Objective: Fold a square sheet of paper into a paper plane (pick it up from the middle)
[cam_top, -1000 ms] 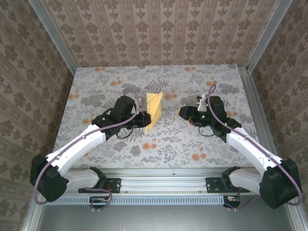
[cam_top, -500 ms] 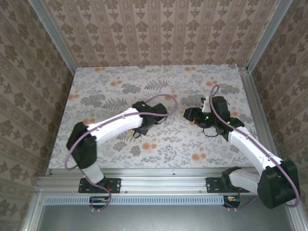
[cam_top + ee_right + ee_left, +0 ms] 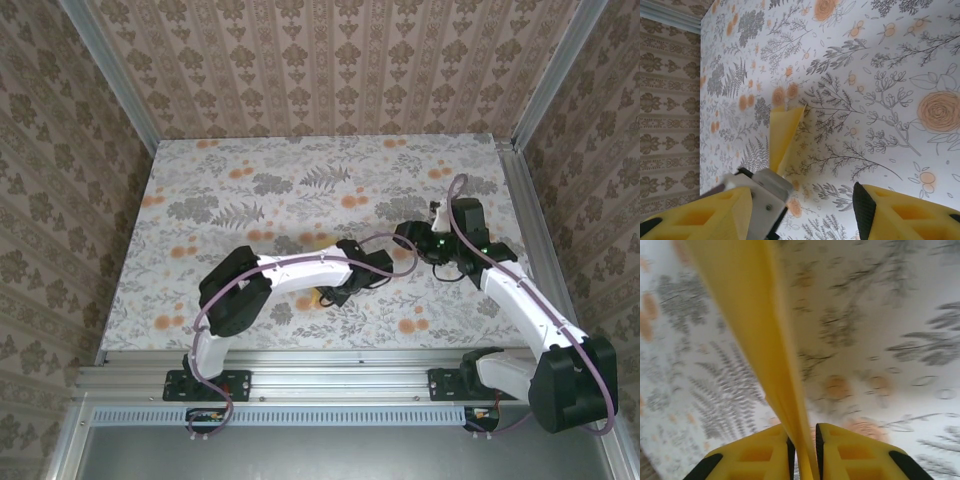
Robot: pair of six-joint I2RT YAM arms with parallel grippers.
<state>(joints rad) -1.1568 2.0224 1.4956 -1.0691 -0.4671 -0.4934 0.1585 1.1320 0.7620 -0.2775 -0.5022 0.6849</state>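
In the left wrist view, the folded pale-yellow sheet of paper [image 3: 765, 335] runs up and away from between the yellow fingers of my left gripper [image 3: 803, 442]. The jaws stand close together on it, with a thin sliver of gap on the left side. From above, the left arm reaches far across to the right, and a bit of the paper [image 3: 325, 297] pokes out beneath my left gripper [image 3: 340, 288]. My right gripper [image 3: 408, 240] sits just right of it, open and holding nothing. The right wrist view shows the paper [image 3: 782, 132] sticking out past the left gripper's grey body [image 3: 762, 192], with my right gripper [image 3: 805, 200] spread wide.
The table [image 3: 250, 180] is covered with a floral cloth with orange flower prints. Metal rails edge it at the front and right [image 3: 520, 190], and patterned walls rise behind them. The two arms are close together right of centre.
My left arm has turned its gripper near the table's middle and brought it lower and slightly nearer, carrying the paper along. My right gripper has drifted slightly right and widened a little.
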